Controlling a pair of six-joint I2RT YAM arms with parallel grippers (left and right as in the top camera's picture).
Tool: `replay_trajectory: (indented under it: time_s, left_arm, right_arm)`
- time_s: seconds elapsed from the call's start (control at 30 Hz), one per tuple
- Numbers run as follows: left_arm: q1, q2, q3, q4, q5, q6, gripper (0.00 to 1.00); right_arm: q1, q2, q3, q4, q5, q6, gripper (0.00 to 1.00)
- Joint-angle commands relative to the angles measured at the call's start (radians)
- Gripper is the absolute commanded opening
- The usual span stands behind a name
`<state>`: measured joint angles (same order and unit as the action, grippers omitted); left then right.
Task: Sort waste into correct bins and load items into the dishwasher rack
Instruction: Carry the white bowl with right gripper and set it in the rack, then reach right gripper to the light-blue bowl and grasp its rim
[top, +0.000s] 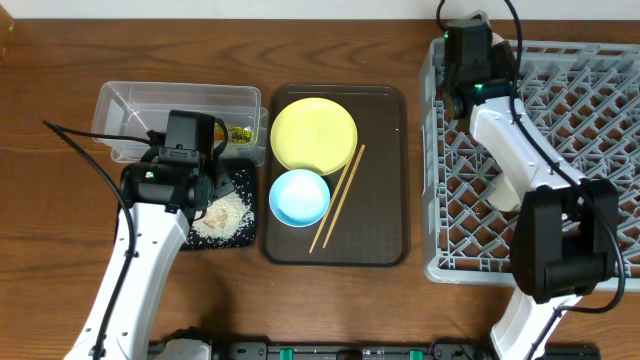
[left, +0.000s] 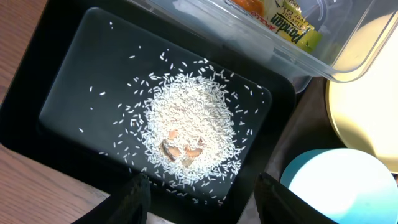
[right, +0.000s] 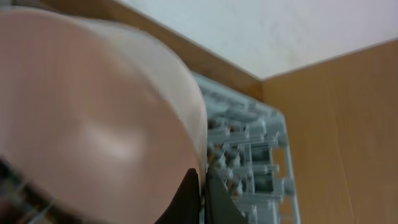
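White arm links (top: 150, 250), black joint housings (top: 560, 240), black cables (top: 80, 150), small green lights (top: 478, 88)

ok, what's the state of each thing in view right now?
Clear plastic rectangular tub: holds yellow-green printed snack wrapper.
Shallow black rectangular tray: holds loose white rice pile.
Round yellow plate: empty, on dark brown serving tray.
Light blue bowl: empty, upright, same tray.
Two wooden chopsticks: lying on that tray.
Left claw: open, empty, above black tray.
Right claw: shut on pale pink bowl, over grey lattice rack.

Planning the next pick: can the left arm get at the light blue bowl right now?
Probably yes: the left gripper hangs open and empty over the black tray, and the light blue bowl sits uncovered just beside it.
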<state>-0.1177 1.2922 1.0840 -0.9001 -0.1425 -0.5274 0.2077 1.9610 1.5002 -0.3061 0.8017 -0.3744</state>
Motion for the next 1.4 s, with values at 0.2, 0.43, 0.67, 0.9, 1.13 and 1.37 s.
replay_trajectory:
  time_s: [0.2, 0.43, 0.67, 0.9, 1.13, 1.37]
  left_arm:
    - [0.005, -0.005, 0.000, 0.000, -0.024, -0.009, 0.57]
    - [0.005, -0.005, 0.000, 0.000, -0.024, -0.009, 0.57]
    - [0.005, -0.005, 0.000, 0.000, -0.024, -0.009, 0.57]
    - [0.005, -0.005, 0.000, -0.001, -0.028, -0.009, 0.57]
    - [0.014, -0.006, 0.000, -0.046, -0.182, -0.080, 0.56]
    - [0.062, -0.006, 0.000, -0.057, -0.183, -0.080, 0.56]
  right_arm:
    - [0.042, -0.014, -0.011, -0.216, -0.092, 0.302, 0.01]
    - [0.042, -0.083, -0.011, -0.335, -0.296, 0.370, 0.25]
    - [0.042, -0.199, -0.011, -0.360, -0.454, 0.370, 0.51]
    - [0.046, -0.263, -0.011, -0.363, -0.979, 0.370, 0.51]
    - [0.148, -0.219, -0.011, -0.388, -1.121, 0.370, 0.51]
    - [0.300, -0.132, -0.012, -0.409, -1.120, 0.370, 0.53]
